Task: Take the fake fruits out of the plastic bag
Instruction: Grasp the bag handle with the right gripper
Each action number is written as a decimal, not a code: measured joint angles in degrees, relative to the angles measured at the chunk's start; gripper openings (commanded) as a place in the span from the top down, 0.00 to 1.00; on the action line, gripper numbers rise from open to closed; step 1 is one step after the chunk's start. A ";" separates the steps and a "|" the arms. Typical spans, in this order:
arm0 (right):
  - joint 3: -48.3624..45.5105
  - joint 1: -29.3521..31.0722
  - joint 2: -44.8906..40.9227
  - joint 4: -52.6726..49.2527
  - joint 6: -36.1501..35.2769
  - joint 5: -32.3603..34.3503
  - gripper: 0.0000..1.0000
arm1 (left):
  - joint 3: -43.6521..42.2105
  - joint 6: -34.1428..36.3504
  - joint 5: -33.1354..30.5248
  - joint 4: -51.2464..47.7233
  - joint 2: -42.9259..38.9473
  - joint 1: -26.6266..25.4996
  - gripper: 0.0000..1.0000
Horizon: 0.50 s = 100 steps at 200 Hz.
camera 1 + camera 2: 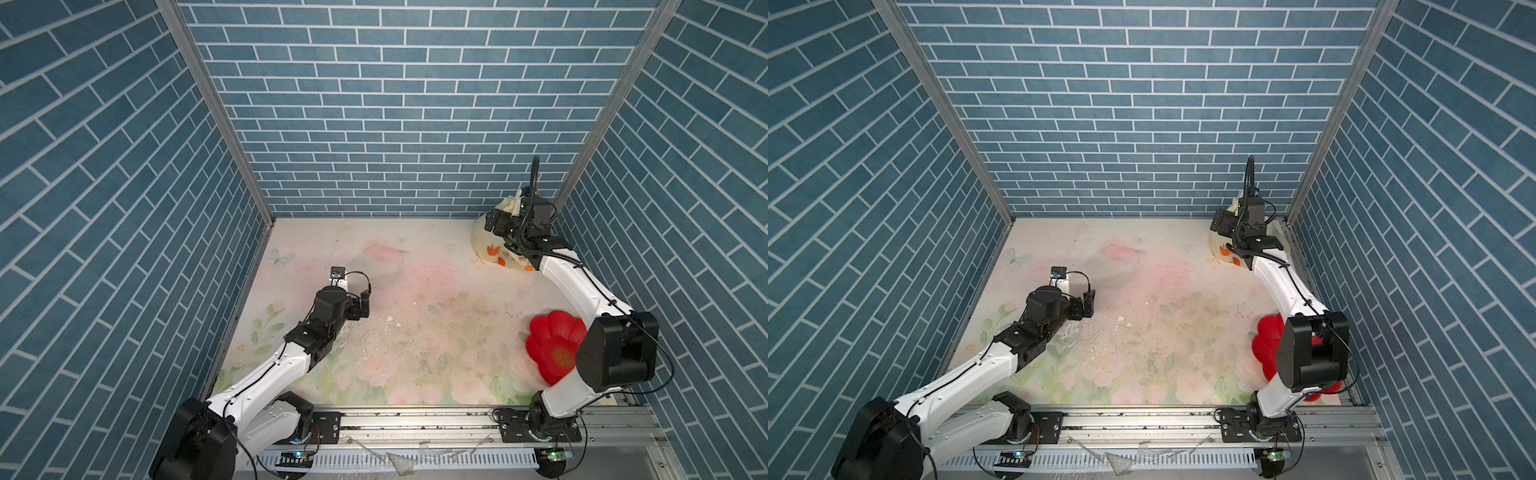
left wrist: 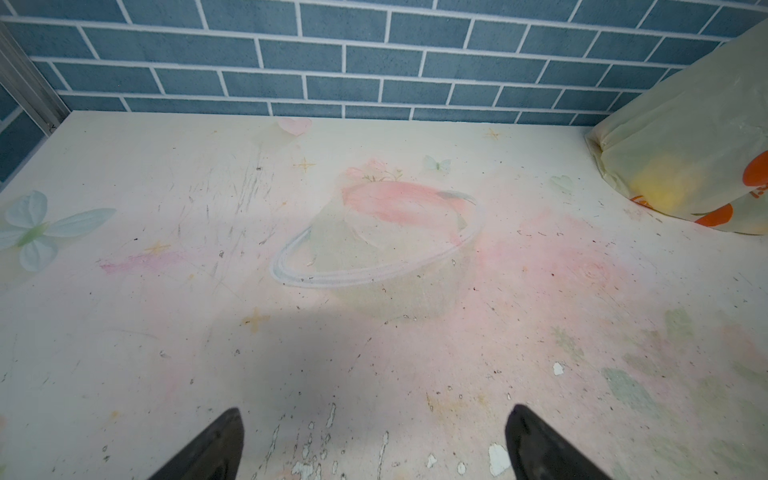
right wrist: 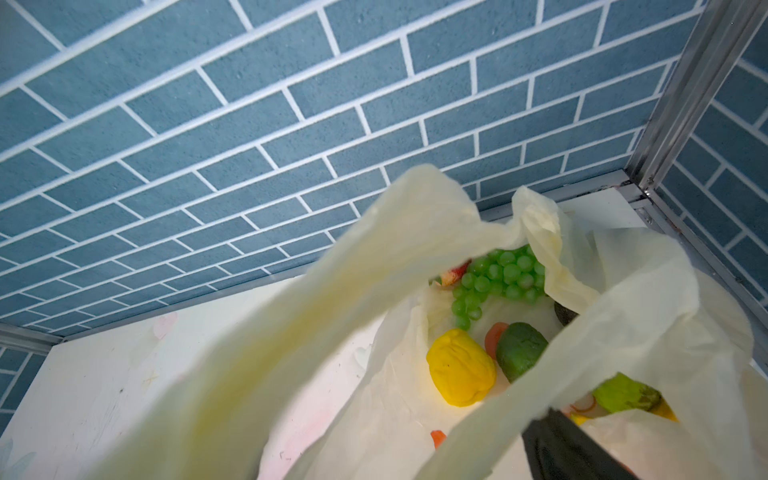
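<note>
While the left gripper [image 2: 376, 411] hovers over the tabletop [image 2: 166, 332] at nine o'clock, jaws spread wide and empty, the thin crinkly cream-yellow plastic bag [image 1: 484, 245] with orange fruit prints slumps in the far corner at one o'clock. Inside lie a glossy green grape bunch [image 3: 498, 276], a yellow lump [image 3: 459, 368] and a dark green round fruit [image 3: 521, 351]. Over its mouth sits the right gripper [image 1: 494, 222]. A loop handle [image 3: 602, 345] crosses one finger, but whether it is pinched I cannot tell. I judge the film soft and slippery and the fruits light and rigid, so take a handle first. Its orange lettering is unreadable.
</note>
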 measured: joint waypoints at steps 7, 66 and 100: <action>0.92 0.07 0.68 -0.04 -0.04 0.20 0.16 | 0.00 0.00 0.00 -0.02 0.31 0.00 0.01; 7.06 1.99 3.87 -0.96 -1.51 0.70 0.61 | 0.00 0.07 -0.07 0.02 1.55 0.00 0.01; 10.56 4.72 5.01 -2.80 -2.47 -0.83 0.75 | 0.00 0.13 -1.20 -0.26 1.16 0.00 0.01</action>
